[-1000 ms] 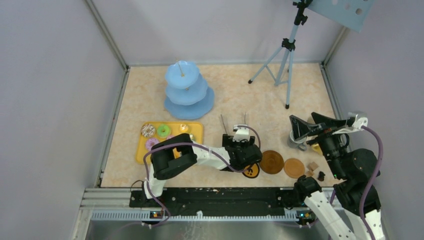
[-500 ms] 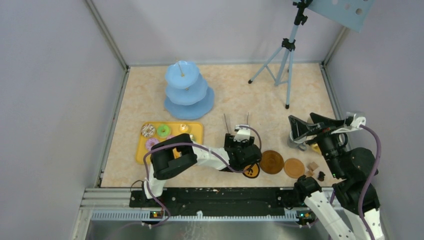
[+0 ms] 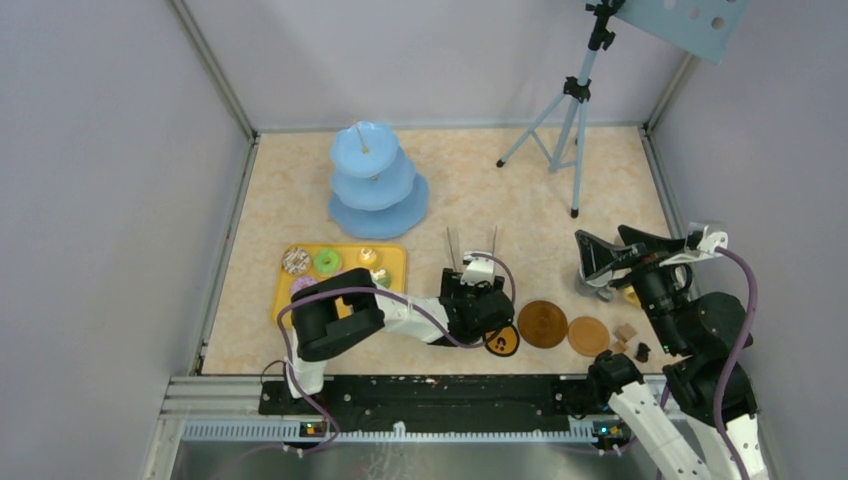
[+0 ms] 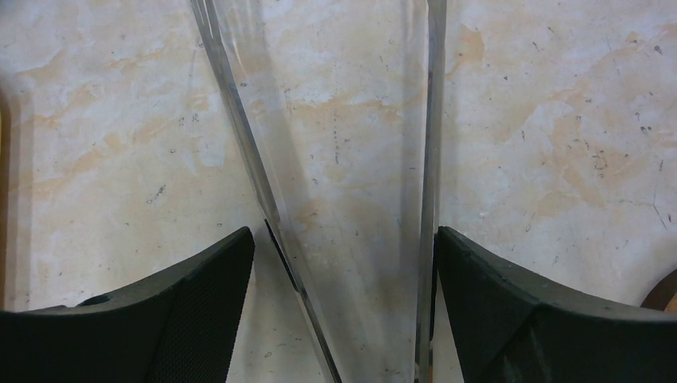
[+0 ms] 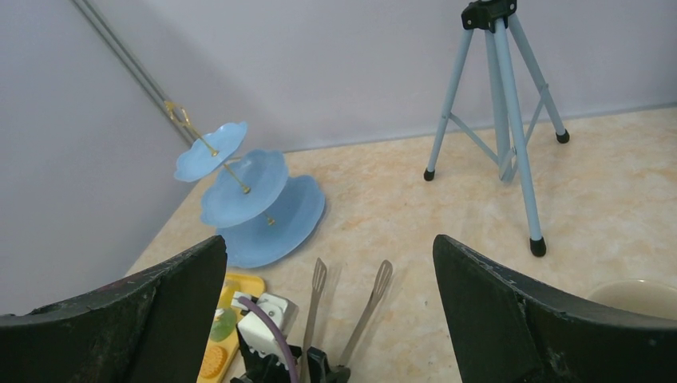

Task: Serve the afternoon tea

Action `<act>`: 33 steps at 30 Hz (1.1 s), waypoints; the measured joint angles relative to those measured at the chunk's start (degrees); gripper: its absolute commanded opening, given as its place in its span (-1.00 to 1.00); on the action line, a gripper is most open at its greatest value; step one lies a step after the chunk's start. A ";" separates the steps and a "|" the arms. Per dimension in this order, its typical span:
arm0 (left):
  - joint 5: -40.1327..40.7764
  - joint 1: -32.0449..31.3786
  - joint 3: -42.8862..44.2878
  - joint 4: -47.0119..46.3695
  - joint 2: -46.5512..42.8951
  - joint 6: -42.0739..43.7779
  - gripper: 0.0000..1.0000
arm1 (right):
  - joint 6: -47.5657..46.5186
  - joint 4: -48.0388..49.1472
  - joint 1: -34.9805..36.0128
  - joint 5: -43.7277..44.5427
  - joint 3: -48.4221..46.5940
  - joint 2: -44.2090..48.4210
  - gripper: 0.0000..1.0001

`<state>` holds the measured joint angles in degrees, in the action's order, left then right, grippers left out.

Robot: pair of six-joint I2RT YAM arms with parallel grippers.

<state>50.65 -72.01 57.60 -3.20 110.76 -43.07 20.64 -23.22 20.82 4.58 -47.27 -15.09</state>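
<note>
My left gripper (image 3: 468, 280) lies low on the table with its jaws open around the long metal tongs (image 4: 351, 159). One tong arm rests against a finger (image 4: 511, 311); the other stands a little off the opposite finger. My right gripper (image 3: 612, 250) hangs open and empty above a grey mug (image 3: 597, 282), with a cream mug (image 5: 639, 297) just beside it. The light-blue three-tier stand (image 3: 377, 180) is bare at the back left. Several pastries (image 3: 327, 262) sit on the yellow tray (image 3: 395, 255). Two brown coasters (image 3: 543, 324) lie in front.
A blue tripod (image 3: 570, 110) stands at the back right. A dark coaster with an orange mark (image 3: 502, 341) lies by the left wrist. Small brown bits (image 3: 627, 332) sit near the right arm's base. Grey walls close in three sides.
The left arm's elbow has swung a little to the left and the tongs' tips have shifted slightly right. The right gripper has hardly moved.
</note>
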 measured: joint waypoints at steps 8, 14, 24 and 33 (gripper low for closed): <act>-0.31 0.00 -0.11 -0.20 -0.02 -0.61 0.35 | 0.20 0.04 0.00 -0.26 0.42 -0.79 0.97; -0.20 0.00 -0.11 0.70 -0.50 1.25 0.22 | 0.22 0.02 0.00 -0.33 0.42 -0.81 0.97; -5.51 3.10 -0.11 11.06 -8.50 8.13 0.20 | 0.24 -0.02 0.00 -0.35 0.90 -0.96 0.97; -19.71 9.73 4.61 25.09 -22.25 14.38 0.18 | 0.11 0.07 0.00 -0.09 0.98 -0.96 0.97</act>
<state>30.94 -62.28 62.22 21.89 88.51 -28.69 20.75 -23.16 20.82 4.49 -46.28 -16.05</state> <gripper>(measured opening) 0.595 0.985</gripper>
